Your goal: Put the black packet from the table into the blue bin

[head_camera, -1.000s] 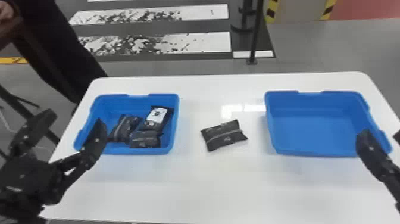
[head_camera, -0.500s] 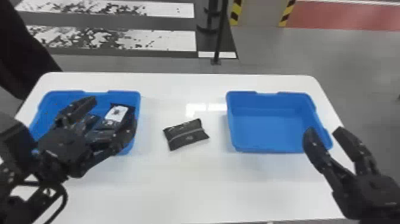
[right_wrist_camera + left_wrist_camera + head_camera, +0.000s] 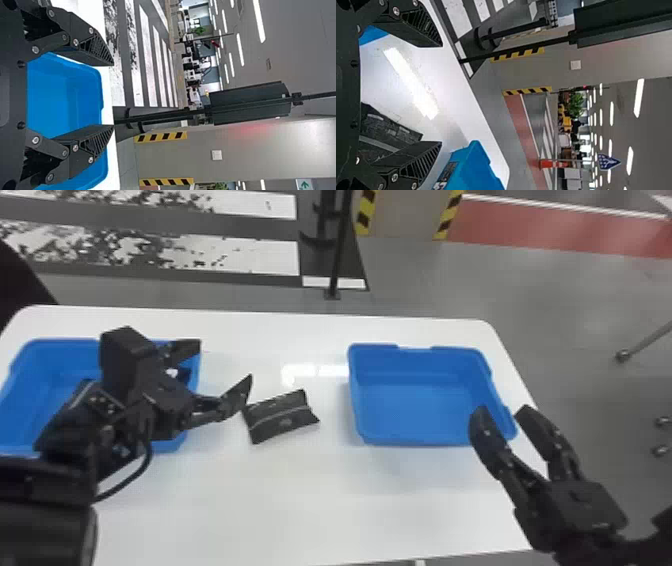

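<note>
In the head view my left gripper stands open above the left bin's right side, one fingertip close to the black packet, which lies flat on the white table between two blue bins. My right gripper is open at the front right corner of the right blue bin. In the left wrist view the packet lies beyond the lower finger of the left gripper, with nothing between the fingers. Between the right gripper's fingers in the right wrist view, the blue bin shows behind.
The left blue bin holds dark packets, partly hidden behind the left arm. Both bins rest on the white table. A black pole stands on the floor behind the table's far edge.
My left gripper has moved right, from over the left bin toward the packet. The head view has shifted right, and more of the right arm shows. The packet has stayed on the table.
</note>
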Tool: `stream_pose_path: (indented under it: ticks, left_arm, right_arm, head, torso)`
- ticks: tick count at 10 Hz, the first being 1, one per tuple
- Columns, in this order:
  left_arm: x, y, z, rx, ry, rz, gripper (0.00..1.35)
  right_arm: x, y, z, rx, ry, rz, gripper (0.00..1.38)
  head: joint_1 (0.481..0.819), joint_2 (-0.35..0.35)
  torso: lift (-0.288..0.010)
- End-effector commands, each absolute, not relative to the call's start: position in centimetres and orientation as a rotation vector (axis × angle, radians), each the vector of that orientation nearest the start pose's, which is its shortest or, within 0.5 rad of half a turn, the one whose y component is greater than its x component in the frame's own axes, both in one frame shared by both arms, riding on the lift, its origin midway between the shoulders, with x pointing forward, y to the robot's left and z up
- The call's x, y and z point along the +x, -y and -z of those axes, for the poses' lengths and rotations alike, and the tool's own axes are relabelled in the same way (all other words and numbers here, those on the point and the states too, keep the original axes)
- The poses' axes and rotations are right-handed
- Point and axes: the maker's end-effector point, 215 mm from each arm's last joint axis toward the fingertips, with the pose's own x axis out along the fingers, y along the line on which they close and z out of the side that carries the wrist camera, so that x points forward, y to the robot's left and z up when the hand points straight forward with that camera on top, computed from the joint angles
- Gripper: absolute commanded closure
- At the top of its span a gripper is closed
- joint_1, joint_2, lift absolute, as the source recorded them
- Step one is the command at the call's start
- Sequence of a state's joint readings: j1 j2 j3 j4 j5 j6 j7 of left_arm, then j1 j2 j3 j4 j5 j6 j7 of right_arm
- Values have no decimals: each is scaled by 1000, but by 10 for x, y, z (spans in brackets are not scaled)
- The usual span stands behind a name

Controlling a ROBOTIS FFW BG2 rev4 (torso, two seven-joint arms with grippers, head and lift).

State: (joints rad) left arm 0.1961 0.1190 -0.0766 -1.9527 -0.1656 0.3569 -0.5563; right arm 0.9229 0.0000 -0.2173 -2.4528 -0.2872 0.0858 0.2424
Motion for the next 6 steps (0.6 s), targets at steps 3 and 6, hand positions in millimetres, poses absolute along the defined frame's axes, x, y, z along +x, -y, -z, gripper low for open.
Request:
stream_pose_path:
  ticks: [3, 6]
  left_arm:
    - [521, -59, 445, 330, -384, 716, 153]
    - [529, -37, 483, 435, -482, 764, 154]
  right_arm:
    - [332, 265, 291, 141, -97, -106, 510]
    - [332, 265, 292, 141, -97, -106, 510]
  head:
    - [695, -230]
    - [695, -284]
  torso:
    - [-110]
    - [-110]
